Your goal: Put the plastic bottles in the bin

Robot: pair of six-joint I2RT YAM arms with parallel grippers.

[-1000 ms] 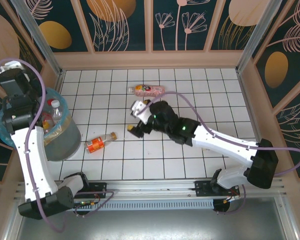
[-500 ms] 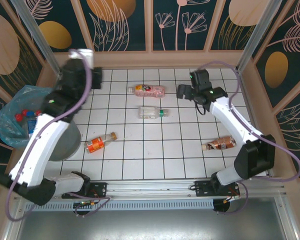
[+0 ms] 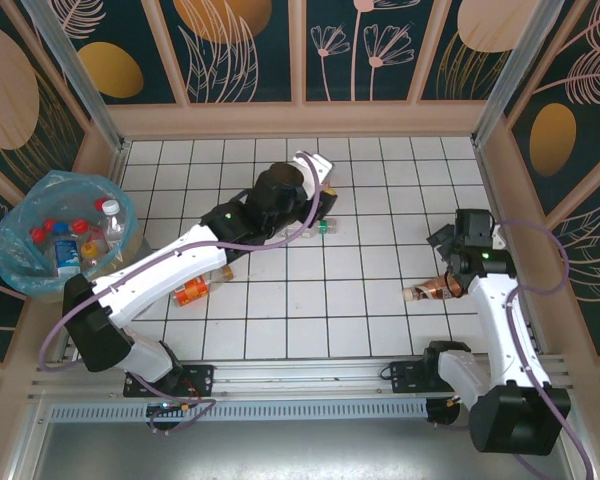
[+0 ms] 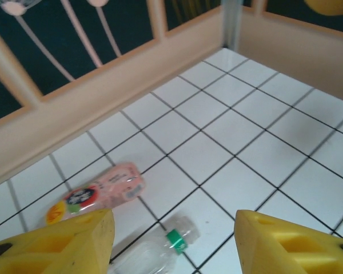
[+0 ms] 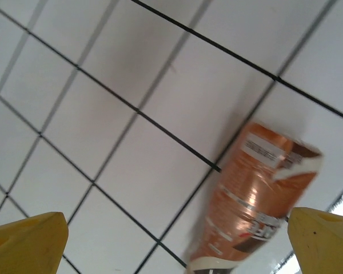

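Broadly, the white-tiled counter [image 3: 380, 330] carries both arms, walled in by wood rails. At its far left edge sits the bin [image 3: 15, 270], its blue bag open, with several bottles [image 3: 68, 248] already inside, red caps and blue labels showing.

Next in size, the left arm [image 3: 170, 265] lies stretched out low and long, running on a diagonal from its base at the near left corner to the middle of the counter, wrist bent down. The right arm [image 3: 500, 310] stands folded and steep above its base at the near right, its elbow high and its wrist tipped toward the counter on the right side.

The left pincer [image 4: 172, 231] is released, its yellow fingers [image 4: 63, 245] wide apart with nothing between them. It hangs above the clear bottle [image 4: 146, 258], which lies flat on the tiles with its green cap pointing right. The right pincer [image 5: 177, 240] is also released, spread fully and grasping nothing, hovering over the copper bottle [image 5: 251, 200], which lies on its side near the right wall.

Just beyond the clear bottle, nearer the far rail, the pink bottle [image 4: 100, 191] lies flat. The orange bottle [image 3: 192, 290] lies on the tiles beside the left arm's forearm, between the bin and the counter's middle.
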